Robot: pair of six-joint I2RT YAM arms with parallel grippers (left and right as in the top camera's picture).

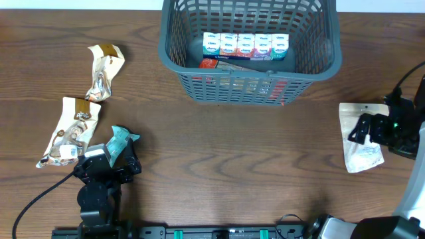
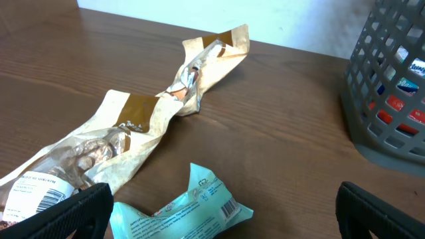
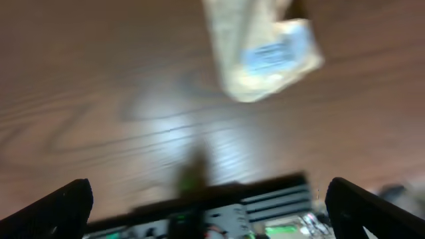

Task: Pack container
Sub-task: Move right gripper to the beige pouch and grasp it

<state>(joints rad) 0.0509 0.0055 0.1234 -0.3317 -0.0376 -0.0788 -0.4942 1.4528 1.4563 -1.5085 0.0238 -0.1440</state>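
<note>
Surface: dark wood table (image 1: pixel 232 153), pale wall behind
Container (image 1: pixel 247 86): far centre of table, upright, with a row of small cartons (image 1: pixel 246 45) and a red pack (image 1: pixel 209 64) inside
Handling: looks like stiff, light moulded plastic, not fragile; if it needs shifting, pinch the thick rim, not the lattice
Left gripper (image 2: pixel 222 211): jaws wide, teal packet (image 1: pixel 121 141) lying between them, not clamped
Right gripper (image 3: pixel 212 199): jaws wide, empty, white pouch (image 1: pixel 364 156) just ahead; view blurred
Loose: cream-brown snack bags (image 1: pixel 70 129) on the left, well apart from container

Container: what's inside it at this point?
A row of five small white cartons sits along the back, a red pack in front. The near lattice wall of the container covers whatever lies against it.
</note>
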